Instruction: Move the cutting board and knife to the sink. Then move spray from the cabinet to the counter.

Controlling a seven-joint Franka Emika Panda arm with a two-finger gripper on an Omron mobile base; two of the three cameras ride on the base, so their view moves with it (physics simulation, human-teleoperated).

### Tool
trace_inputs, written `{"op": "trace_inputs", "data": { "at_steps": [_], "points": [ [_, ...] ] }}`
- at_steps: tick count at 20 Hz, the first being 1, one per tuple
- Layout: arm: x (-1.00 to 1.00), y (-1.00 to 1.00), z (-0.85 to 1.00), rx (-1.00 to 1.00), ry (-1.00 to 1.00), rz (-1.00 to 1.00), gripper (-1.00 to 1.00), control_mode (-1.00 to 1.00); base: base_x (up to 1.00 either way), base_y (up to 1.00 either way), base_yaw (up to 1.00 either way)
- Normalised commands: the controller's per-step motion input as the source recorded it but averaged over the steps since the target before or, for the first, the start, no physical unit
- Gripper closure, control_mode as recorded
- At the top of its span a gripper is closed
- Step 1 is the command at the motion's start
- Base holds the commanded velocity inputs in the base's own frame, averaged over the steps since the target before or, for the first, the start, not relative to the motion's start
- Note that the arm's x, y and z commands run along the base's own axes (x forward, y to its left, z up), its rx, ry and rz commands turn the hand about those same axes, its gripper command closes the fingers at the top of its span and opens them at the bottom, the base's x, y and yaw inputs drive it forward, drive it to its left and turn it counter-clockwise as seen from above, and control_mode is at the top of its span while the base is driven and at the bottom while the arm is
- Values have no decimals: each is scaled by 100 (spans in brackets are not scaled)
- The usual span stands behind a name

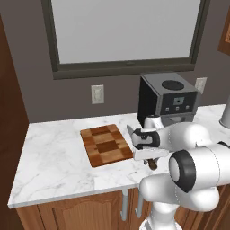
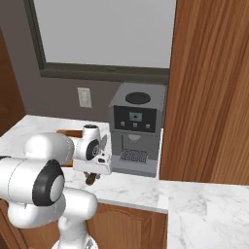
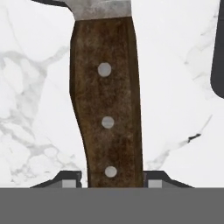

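Observation:
The knife [image 3: 107, 100] lies flat on the white marble counter [image 1: 54, 152], its dark brown riveted handle pointing toward me. My gripper [image 3: 112, 179] is down over it, one fingertip on each side of the handle. From the left base view the silver blade tip [image 1: 130, 131] pokes out beyond the hand, just right of the checkered cutting board [image 1: 106, 146]. The handle's end [image 2: 90, 180] shows under the hand [image 2: 92, 163]. The sink and the spray are out of view.
A dark grey coffee machine [image 1: 168, 99] stands against the wall right behind the hand. A tall reddish-brown wooden panel [image 2: 209, 87] rises at the right. A grey cylinder [image 1: 226, 112] stands at the far right. The counter's front edge [image 1: 76, 197] is close.

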Motion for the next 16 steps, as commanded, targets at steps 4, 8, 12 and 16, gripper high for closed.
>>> {"op": "trace_inputs", "data": {
  "at_steps": [4,8,12,16],
  "points": [
    [0,0,9,0,-2,0,100,-100,0,0,0],
    [-3,2,72,0,-1,-2,100,-100,0,0,0],
    [-13,0,100,2,-4,-1,100,-100,0,0,0],
    [-24,0,100,1,-9,0,100,-100,0,0,0]
  ]
}}
